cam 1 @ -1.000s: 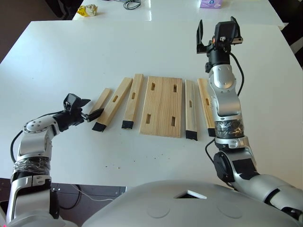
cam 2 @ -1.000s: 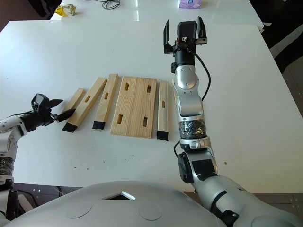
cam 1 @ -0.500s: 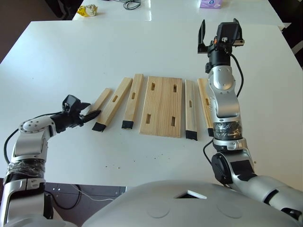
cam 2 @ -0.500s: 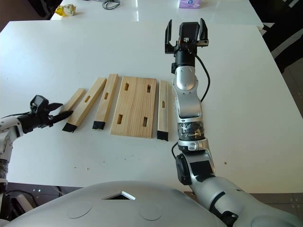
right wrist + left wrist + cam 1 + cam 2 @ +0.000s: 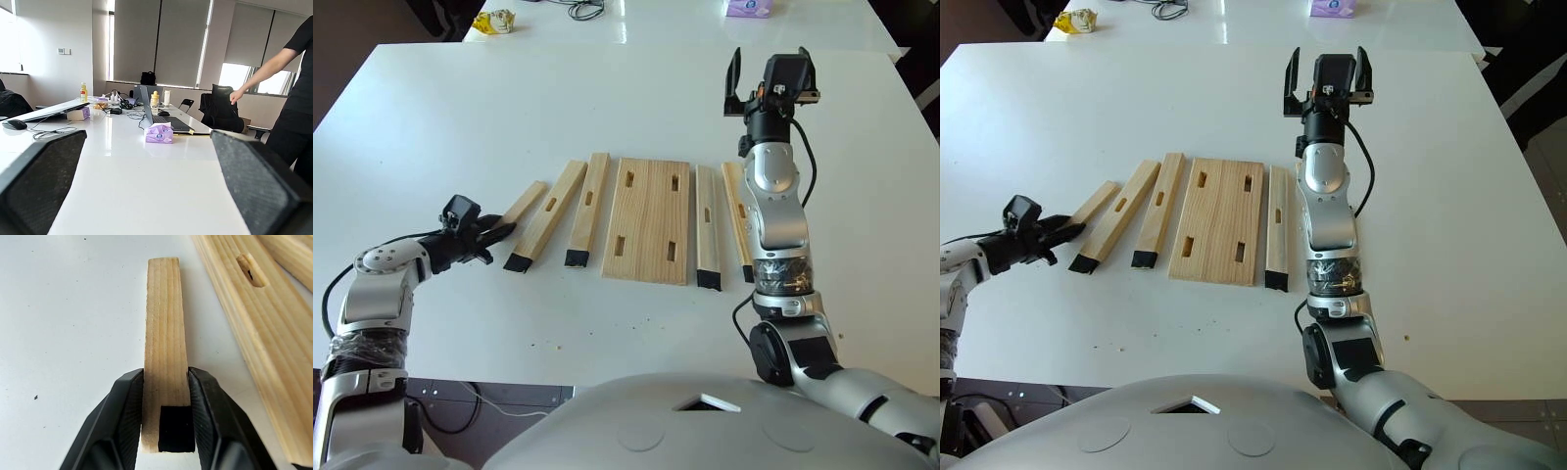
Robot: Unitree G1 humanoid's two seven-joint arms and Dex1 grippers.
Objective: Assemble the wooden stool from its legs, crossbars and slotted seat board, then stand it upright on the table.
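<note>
The slotted seat board [image 5: 648, 220] lies flat in the middle of the white table [image 5: 460, 117]. Three wooden pieces lie to its left: a short one [image 5: 523, 206], a slotted one [image 5: 551, 215] and another slotted one [image 5: 588, 204]. Two more [image 5: 707, 223] [image 5: 736, 206] lie to its right, the outer one partly hidden by my right arm. My left gripper [image 5: 495, 233] is shut on the short piece's [image 5: 165, 333] black-tipped near end, a finger [image 5: 128, 401] pressed on each side. My right gripper [image 5: 768, 72] is held high over the table's far side, open and empty.
A purple tissue pack [image 5: 749, 8], a yellow object [image 5: 495, 20] and cables [image 5: 582, 8] sit on the far table. A person [image 5: 293, 98] stands in the room behind. Bare table lies in front of the row of parts and to its far left.
My left gripper hardly moved but shut around the short piece's black end. The right arm barely shifted.
</note>
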